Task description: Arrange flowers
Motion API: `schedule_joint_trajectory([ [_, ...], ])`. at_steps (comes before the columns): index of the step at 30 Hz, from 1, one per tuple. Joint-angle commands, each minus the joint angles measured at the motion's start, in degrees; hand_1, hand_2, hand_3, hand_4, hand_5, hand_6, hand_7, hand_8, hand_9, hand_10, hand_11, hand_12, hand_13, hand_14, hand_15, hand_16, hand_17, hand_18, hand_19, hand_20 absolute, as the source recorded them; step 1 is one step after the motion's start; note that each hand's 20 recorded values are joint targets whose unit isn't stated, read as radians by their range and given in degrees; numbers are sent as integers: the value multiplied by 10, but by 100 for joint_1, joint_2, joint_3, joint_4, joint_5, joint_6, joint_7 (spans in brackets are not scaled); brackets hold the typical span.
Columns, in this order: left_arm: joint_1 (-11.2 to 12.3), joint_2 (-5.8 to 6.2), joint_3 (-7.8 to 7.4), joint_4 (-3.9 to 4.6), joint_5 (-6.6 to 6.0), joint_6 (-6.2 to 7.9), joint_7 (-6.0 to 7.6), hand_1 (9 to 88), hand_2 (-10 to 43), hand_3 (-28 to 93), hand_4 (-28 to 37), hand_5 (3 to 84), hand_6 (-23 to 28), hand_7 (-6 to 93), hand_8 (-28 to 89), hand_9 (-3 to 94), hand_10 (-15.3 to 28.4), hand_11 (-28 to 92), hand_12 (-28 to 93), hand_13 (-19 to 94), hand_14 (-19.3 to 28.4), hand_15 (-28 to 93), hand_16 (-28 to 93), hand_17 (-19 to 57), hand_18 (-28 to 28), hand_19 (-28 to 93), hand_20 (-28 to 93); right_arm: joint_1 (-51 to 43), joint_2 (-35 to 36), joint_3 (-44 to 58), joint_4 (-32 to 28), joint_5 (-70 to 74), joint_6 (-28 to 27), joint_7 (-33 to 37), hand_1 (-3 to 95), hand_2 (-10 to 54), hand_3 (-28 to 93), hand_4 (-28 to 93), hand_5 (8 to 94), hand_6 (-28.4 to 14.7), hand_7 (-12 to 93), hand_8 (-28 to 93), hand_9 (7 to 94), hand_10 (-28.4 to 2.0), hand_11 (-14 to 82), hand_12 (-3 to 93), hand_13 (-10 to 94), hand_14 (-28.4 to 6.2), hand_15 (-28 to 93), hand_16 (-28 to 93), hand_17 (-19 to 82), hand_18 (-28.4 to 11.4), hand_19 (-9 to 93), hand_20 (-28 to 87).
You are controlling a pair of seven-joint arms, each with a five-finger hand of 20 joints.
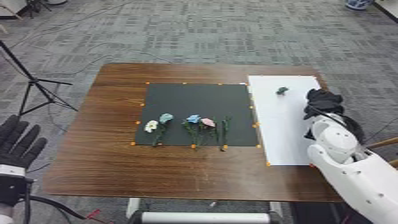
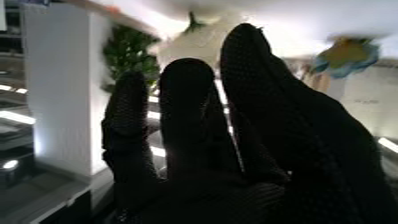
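My right hand (image 1: 324, 101) is at the right edge of the white sheet (image 1: 286, 127); in the right wrist view the right hand (image 2: 200, 145) has straight fingers and holds nothing visible. My left hand (image 1: 18, 145) is open beside the table's left edge. On the black mat (image 1: 195, 97) lie a white flower (image 1: 151, 125), a blue-green flower (image 1: 166, 118), a blue flower (image 1: 194, 119), a pink flower (image 1: 208, 122) and green stems (image 1: 226, 132). A small dark green piece (image 1: 282, 90) rests on the sheet's upper part.
The brown wooden table (image 1: 107, 165) has small orange markers around the mat and on the sheet's edges. A black tripod (image 1: 34, 80) stands on the floor beyond the table's left side.
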Motion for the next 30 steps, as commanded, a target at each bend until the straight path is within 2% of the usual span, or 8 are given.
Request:
schedule_joint_trajectory([
  [1,112,-36,-8,-50,-84,-52,168,241,181,700,-283,347,72,109,-76,293,116,141,117,211,123,226,-23,-34,100,168,123,155,1,-104,268,-108,345,112,629,-95,688,-283,563,-24,165,-127,595,-133,216,159,626,-63,679,403,294,-232,801,390],
  [5,71,-29,12,-45,-47,-54,129,241,180,701,-283,348,73,110,-77,294,117,144,118,212,123,227,-23,-34,100,168,124,186,-3,-161,384,-24,286,169,631,-95,687,-283,589,-17,170,-129,613,-125,222,166,632,-63,672,414,297,-232,800,395],
  [9,60,-48,23,-58,-32,-35,96,241,180,701,-283,348,73,110,-76,295,117,144,118,212,123,227,-23,-34,100,168,125,140,-16,-97,359,-28,-18,145,629,-95,688,-283,628,-9,182,-132,670,-106,183,235,643,-68,674,428,303,-233,799,406],
  [12,55,-61,39,-56,-24,-26,87,242,180,700,-283,348,73,109,-77,294,117,144,118,212,123,227,-23,-34,100,168,125,94,-14,-15,252,84,-235,97,589,-95,713,-283,602,-19,172,-133,613,-131,184,168,633,-70,664,419,299,-236,795,408],
  [18,13,-66,84,-52,-3,4,53,242,181,700,-283,349,74,109,-76,295,119,146,119,213,123,226,-24,-35,101,168,124,160,-15,-63,299,54,-435,163,510,-95,767,-283,550,-34,153,-125,554,-152,154,153,610,-94,692,376,283,-241,787,408],
  [22,-19,-70,125,-53,-5,22,28,242,181,699,-283,350,74,109,-76,295,119,147,119,212,123,228,-23,-35,101,169,125,223,-20,-200,430,64,-131,349,540,-95,739,-282,622,-27,179,-126,657,-131,221,201,636,-88,695,378,300,-240,791,408],
  [25,-31,-68,122,-53,1,46,-2,242,182,699,-283,350,75,109,-76,296,120,148,119,213,123,232,-23,-36,101,170,125,170,6,-249,480,-31,214,349,640,-95,640,-281,716,-16,223,-23,792,-90,116,377,696,-61,639,435,328,-235,785,404],
  [30,22,-75,105,-70,17,51,3,241,182,699,-283,353,78,110,-77,296,121,148,118,213,124,237,-24,-36,101,171,125,17,87,-286,373,-154,846,446,672,-95,629,-282,843,5,166,3,886,-78,85,413,780,-44,574,470,347,-223,759,399],
])
